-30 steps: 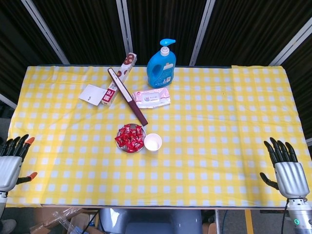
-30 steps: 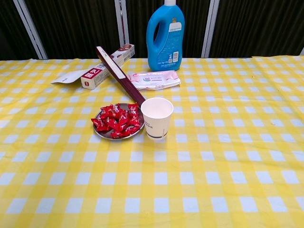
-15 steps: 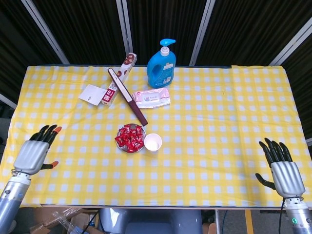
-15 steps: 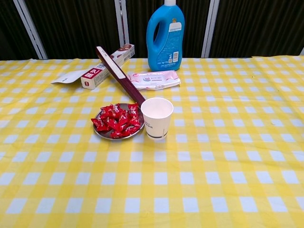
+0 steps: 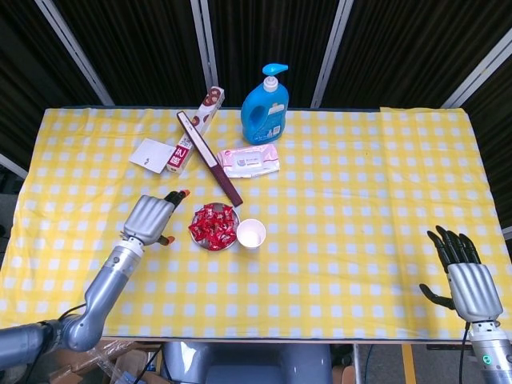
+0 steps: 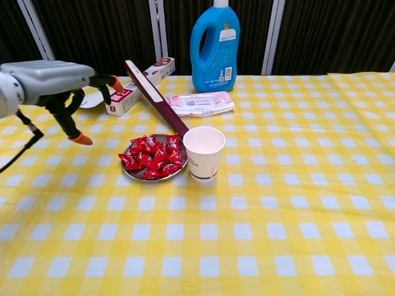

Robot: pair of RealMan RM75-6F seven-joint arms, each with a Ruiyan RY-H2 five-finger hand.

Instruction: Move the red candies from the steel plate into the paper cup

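Note:
A small steel plate (image 5: 231, 242) (image 6: 134, 174) holds a heap of red candies (image 5: 213, 226) (image 6: 152, 156) near the table's middle. A white paper cup (image 5: 250, 233) (image 6: 203, 152) stands upright just right of the plate, touching it or nearly so. My left hand (image 5: 151, 218) (image 6: 58, 86) hovers left of the plate, open, fingers spread and holding nothing. My right hand (image 5: 469, 278) is at the table's near right corner, open and empty, far from the plate; only the head view shows it.
Behind the plate a long dark maroon box (image 5: 210, 158) (image 6: 154, 98) lies diagonally, its near end close to the plate. Farther back are a blue pump bottle (image 5: 266, 108) (image 6: 215, 46), a wipes pack (image 5: 249, 161) (image 6: 199, 103), a red-and-white carton (image 5: 194, 130) (image 6: 138, 87) and a white card (image 5: 151, 154).
My left hand has swung from the near left table edge in toward the plate and now shows in the chest view. The right hand has barely shifted.

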